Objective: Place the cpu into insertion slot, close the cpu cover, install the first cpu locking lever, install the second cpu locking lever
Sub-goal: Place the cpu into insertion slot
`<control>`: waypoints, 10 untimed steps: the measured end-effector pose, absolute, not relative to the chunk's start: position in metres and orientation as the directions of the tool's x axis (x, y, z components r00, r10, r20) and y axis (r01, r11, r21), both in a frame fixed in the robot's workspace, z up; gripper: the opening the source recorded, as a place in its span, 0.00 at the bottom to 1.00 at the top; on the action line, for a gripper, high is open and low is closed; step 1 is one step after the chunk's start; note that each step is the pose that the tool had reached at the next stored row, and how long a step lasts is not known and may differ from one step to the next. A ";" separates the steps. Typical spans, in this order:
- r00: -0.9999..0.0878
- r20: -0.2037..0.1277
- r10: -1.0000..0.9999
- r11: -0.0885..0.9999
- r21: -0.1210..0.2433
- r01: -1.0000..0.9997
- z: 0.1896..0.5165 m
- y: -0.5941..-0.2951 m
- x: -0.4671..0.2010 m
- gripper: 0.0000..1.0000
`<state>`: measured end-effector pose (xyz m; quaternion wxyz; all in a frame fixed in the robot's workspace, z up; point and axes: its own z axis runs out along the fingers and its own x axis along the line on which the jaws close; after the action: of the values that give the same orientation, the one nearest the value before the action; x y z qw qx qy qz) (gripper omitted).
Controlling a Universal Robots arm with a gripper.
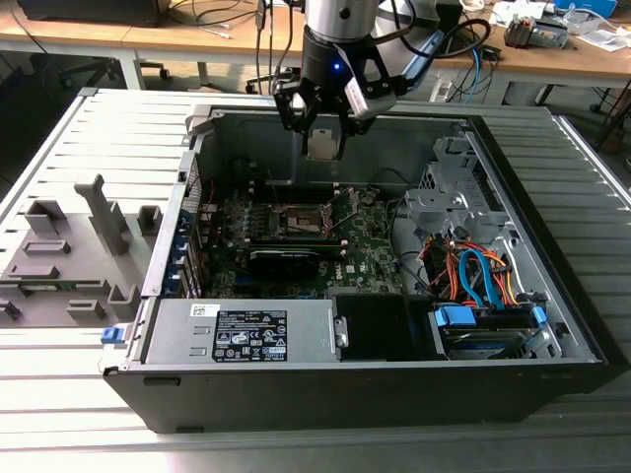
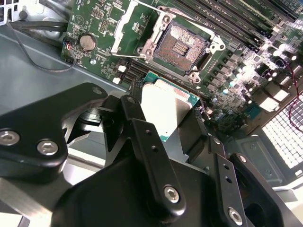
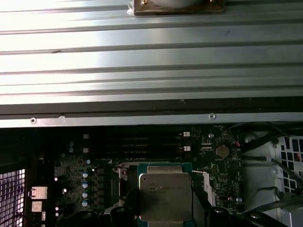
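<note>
We see the hand (image 1: 323, 133) hanging over the open case (image 1: 375, 404) that sits on the ribbed metal worktop (image 1: 59, 138). It is clamped on the cpu (image 1: 323, 146). In the second wrist view the hand (image 2: 168, 120) grips the cpu (image 2: 165, 101) by two opposite edges, with a dark finger (image 2: 142, 135) pressed against each side and the pale metal top of the chip showing between them. In the first wrist view the cpu (image 3: 164, 194) sits flat in the hand (image 3: 164, 213) with its silvery lid facing the camera, and the board (image 3: 71, 179) lies beyond it. The cpu is held in the air, well clear of the board (image 1: 365, 232) and touching nothing but the fingers. In the exterior view it hangs near the far wall of the case, while the slot (image 1: 301, 222) lies down on the board, apart from the chip and a little toward the exterior view's left. In the second wrist view the slot (image 2: 182, 45) is open, its dark square field bare inside the metal rim, just past the chip's far edge. The cover (image 2: 120, 26) is swung up and away beside the slot, and the green board (image 2: 94, 19) shows through its window. A round coin cell (image 2: 87, 42) sits on the board near the cover.
</note>
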<state>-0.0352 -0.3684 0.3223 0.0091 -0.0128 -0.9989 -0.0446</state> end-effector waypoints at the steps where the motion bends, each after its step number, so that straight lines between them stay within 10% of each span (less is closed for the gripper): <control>1: -1.000 0.019 0.025 0.996 0.089 0.026 0.321 -0.369 -0.035 0.54; 10: -1.000 0.019 0.025 0.996 0.089 0.026 0.319 -0.369 -0.035 0.54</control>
<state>-0.0352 -0.3693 0.3191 0.0091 -0.0128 -0.9989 -0.0446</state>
